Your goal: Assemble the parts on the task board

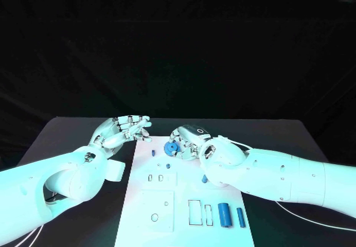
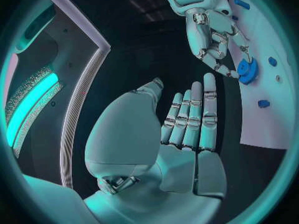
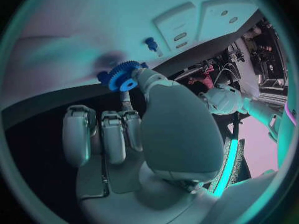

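Observation:
The white task board [image 1: 185, 226] lies in the middle of the black table. My right hand [image 1: 194, 140] hovers over the board's far end and pinches a blue gear [image 1: 172, 149] between thumb and finger; the right wrist view shows the gear [image 3: 124, 77] at the fingertips, close to the board [image 3: 74, 35]. In the left wrist view the gear [image 2: 247, 72] hangs under the right hand [image 2: 215, 40]. My left hand [image 1: 122, 131] is off the board's far left corner, fingers stretched out and holding nothing [image 2: 187, 129].
Two blue cylinders [image 1: 223, 214] [image 1: 241, 217] lie near the board's front right. Small blue pegs [image 1: 154, 152] [image 1: 168, 165] stand near the far end, and another blue piece [image 1: 205, 179] sits by the right arm. Rectangular slots [image 1: 194, 212] mark the board's front.

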Tool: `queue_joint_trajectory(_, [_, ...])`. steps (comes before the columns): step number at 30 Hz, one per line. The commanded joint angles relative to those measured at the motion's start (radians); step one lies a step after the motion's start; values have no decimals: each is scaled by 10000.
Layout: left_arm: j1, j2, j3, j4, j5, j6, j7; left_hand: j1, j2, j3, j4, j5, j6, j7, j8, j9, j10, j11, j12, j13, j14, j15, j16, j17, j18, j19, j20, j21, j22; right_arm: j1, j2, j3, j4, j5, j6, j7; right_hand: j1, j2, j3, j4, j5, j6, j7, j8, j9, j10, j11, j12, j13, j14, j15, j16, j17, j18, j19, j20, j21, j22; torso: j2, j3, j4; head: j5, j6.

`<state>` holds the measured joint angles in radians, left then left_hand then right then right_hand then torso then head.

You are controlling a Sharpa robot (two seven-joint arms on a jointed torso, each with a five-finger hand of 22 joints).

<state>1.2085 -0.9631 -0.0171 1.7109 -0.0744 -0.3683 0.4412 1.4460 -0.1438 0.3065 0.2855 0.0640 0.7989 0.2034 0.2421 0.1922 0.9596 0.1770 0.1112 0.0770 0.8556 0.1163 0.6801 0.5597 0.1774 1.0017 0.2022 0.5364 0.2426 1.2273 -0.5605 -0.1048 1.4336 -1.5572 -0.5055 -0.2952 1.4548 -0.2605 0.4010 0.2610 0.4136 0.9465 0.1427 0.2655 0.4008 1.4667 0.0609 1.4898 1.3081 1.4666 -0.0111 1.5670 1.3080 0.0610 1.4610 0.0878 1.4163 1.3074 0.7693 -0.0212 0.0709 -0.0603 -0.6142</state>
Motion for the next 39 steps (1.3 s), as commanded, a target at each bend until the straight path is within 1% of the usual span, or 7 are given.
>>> queue_joint_trajectory(1, [9, 24, 7, 24, -48, 192, -9, 6, -55, -29, -18, -59, -92, 257, 19, 10, -65, 6, -33, -10, -78, 10, 52, 1, 11, -68, -3, 31, 16, -39, 95, -2, -117, -35, 156, 102, -94, 8, 52, 11, -48, 14, -33, -16, 26, 242, -53, -9, 1561, 1042, -37, 38, 2628, -164, 110, 15, 2, 869, 5, 12, -22, 11, -18])
queue_joint_trajectory(13, [9, 37, 7, 19, -47, 203, -39, 43, -49, -16, -40, -59, -97, 259, 18, 12, -70, 6, -33, -11, -86, 9, 59, -2, 13, -80, -2, 47, 26, -149, 487, -25, -686, 13, 284, 203, -130, -15, 72, -2, -86, -18, -21, -40, 21, 232, -42, -20, 1550, 1042, -31, 38, 2628, -151, 80, 19, -45, 820, -12, 6, -17, 27, -28])
queue_joint_trajectory(31, [10, 17, 7, 15, -46, 235, -107, 65, -43, -7, -52, -59, -99, 258, 19, 13, -71, 6, -32, -11, -92, 9, 63, -4, 15, -87, -1, 57, 32, -181, 642, -33, -968, -230, 147, -24, -292, -118, 182, -81, -197, -272, 76, -234, -33, 84, 40, -172, 1381, 1042, 37, 38, 2628, -128, 15, 70, -144, 733, -14, 4, -18, -10, -5])
queue_joint_trajectory(35, [10, 14, 7, 14, -46, 236, -112, 65, -43, -7, -52, -59, -99, 258, 19, 13, -71, 6, -32, -11, -92, 9, 63, -4, 15, -87, -1, 57, 32, -181, 654, -33, -983, -131, 209, 56, -551, -204, 113, -93, -740, -590, 183, -505, -111, -29, 141, -291, 1254, 1042, 127, 38, 2628, -118, -15, 150, -199, 701, -13, 6, -19, -10, 4])
queue_joint_trajectory(36, [10, 13, 7, 14, -46, 236, -113, 65, -43, -7, -52, -59, -99, 258, 19, 13, -71, 6, -32, -11, -92, 9, 63, -4, 15, -87, -1, 57, 32, -181, 654, -33, -985, -103, 230, 71, -882, -223, -296, 28, -1450, -787, 222, -659, -152, -90, 186, -351, 1186, 1042, 174, 38, 2628, -115, -24, 192, -217, 694, -13, 7, -18, -10, 3])
queue_joint_trajectory(38, [10, 12, 7, 13, -46, 236, -114, 90, -31, 6, -62, -62, -102, 259, 19, 15, -75, 7, -32, -12, -100, 10, 71, -8, 16, -101, 0, 76, 43, -181, 650, -33, -986, -41, 301, 107, -915, -164, -555, 65, -1491, -808, 233, -716, -154, -100, 202, -361, 1179, 1042, 187, 38, 2628, -115, -21, 221, -220, 700, -13, 8, -15, -10, 0])
queue_joint_trajectory(39, [10, 11, 7, 12, -46, 237, -115, 90, -31, 6, -62, -62, -102, 259, 19, 15, -75, 7, -32, -12, -100, 10, 71, -8, 16, -101, 0, 76, 43, -181, 645, -34, -984, -12, 338, 122, -1236, 33, -1324, 292, -1511, -823, 244, -814, -154, -123, 231, -386, 1159, 1042, 223, 38, 2628, -107, -25, 247, -243, 696, -13, 7, -12, -7, -1])
